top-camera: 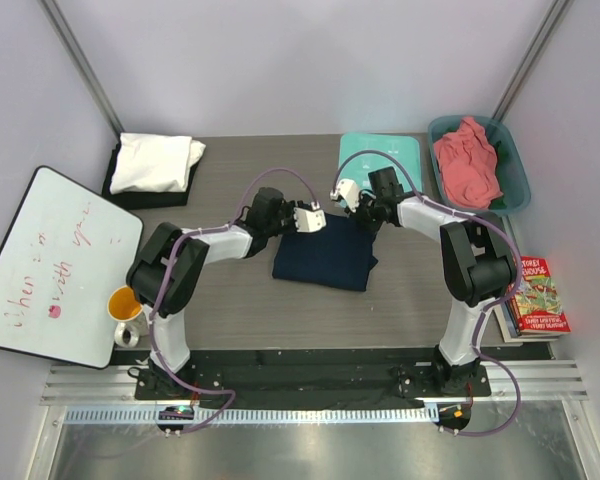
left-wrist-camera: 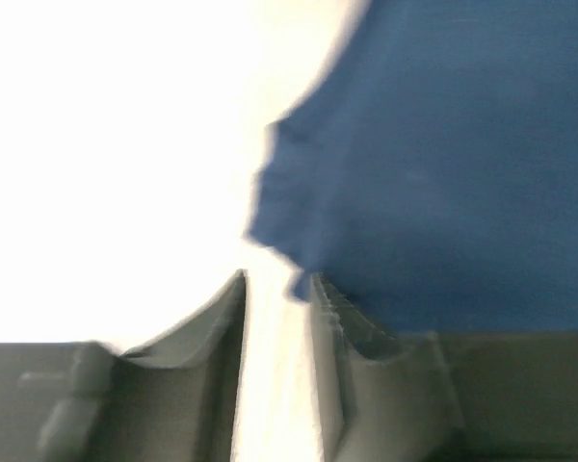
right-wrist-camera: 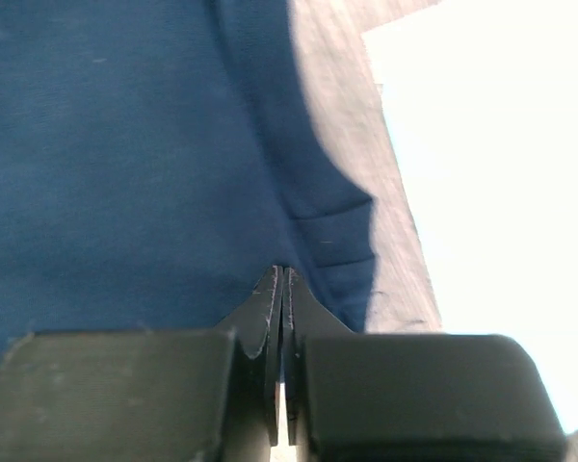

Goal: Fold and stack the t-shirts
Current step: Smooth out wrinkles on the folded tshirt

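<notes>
Folded navy t-shirt laid at table centre, left gripper held narrowly parted at its far left corner, right gripper pressed shut over its far right edge, salmon t-shirt heaped in teal tub

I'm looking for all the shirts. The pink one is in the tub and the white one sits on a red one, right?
Not red. The top external view shows the white shirt lying on a black shirt; the pink shirt is in the tub.
</notes>
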Controlling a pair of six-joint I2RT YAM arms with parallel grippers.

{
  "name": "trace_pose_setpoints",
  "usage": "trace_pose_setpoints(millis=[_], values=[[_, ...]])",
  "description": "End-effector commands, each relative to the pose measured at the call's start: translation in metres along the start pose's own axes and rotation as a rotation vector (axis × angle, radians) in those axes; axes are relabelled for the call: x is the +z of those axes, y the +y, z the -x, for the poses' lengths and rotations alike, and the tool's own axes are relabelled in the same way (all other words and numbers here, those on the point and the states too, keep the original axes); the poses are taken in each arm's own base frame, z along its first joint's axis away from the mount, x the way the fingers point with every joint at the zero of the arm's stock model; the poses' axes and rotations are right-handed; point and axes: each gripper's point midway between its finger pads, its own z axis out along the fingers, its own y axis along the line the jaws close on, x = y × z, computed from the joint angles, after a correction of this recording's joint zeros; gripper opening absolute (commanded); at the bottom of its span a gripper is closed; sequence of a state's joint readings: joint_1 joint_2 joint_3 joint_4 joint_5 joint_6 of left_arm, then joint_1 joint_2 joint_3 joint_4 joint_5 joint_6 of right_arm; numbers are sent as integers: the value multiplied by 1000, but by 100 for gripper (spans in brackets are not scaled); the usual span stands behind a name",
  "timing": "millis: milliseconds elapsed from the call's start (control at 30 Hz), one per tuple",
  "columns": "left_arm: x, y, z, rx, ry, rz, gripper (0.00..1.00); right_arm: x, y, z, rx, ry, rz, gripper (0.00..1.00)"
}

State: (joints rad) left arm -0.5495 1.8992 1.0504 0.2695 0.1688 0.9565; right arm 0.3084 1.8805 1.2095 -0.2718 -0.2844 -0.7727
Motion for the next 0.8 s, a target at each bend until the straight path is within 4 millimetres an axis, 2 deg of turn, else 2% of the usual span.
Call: trace_pose_setpoints(millis=[0, 33, 100, 133, 167, 233, 300, 333, 367, 400, 467, 533, 567, 600, 633, 667, 700, 767], values=[[-29, 86, 29, -52, -22, 310, 40, -25, -40, 33, -40, -63, -176, 14], [-42, 97, 38, -48, -38, 334, 44, -36, -46, 45, -31, -92, -200, 27], [-58, 98, 42, -52, -37, 330, 58, -50, -46, 59, -32, -127, -203, 39], [-66, 101, 42, -61, -33, 333, 67, -64, -46, 73, -49, -155, -213, 49], [-80, 100, 43, -68, -17, 315, 75, -69, -38, 83, -92, -165, -199, 52], [-94, 98, 25, -113, 60, 300, 76, -80, -16, 85, -159, -138, -159, 61], [-103, 74, 2, -172, 127, 204, 83, -84, 10, 92, -277, -124, -134, 67], [-107, 67, -9, -213, 131, 159, 87, -82, 27, 87, -311, -114, -107, 71], [-109, 45, -22, -267, 170, 84, 90, -91, 36, 93, -344, -133, -111, 72], [-110, 31, -31, -299, 186, 32, 91, -90, 55, 101, -394, -145, -87, 72], [-113, -7, -41, -408, 180, -142, 95, -89, 70, 98, -423, -124, -85, 73], [-106, -35, -42, -502, 165, -300, 93, -92, 86, 101, -456, -125, -82, 73], [-111, -57, -43, -576, 191, -404, 92, -95, 89, 103, -475, -125, -85, 73], [-103, -60, -46, -630, 197, -473, 91, -100, 91, 102, -495, -121, -90, 72], [-109, -72, -37, -716, 180, -569, 92, -104, 91, 106, -506, -120, -100, 72], [-106, -59, -28, -765, 149, -583, 94, -108, 91, 103, -508, -108, -98, 72], [-103, -65, -33, -824, 164, -621, 96, -115, 88, 108, -511, -117, -111, 72], [-97, -54, -25, -899, 134, -622, 99, -121, 87, 105, -513, -101, -116, 72]])
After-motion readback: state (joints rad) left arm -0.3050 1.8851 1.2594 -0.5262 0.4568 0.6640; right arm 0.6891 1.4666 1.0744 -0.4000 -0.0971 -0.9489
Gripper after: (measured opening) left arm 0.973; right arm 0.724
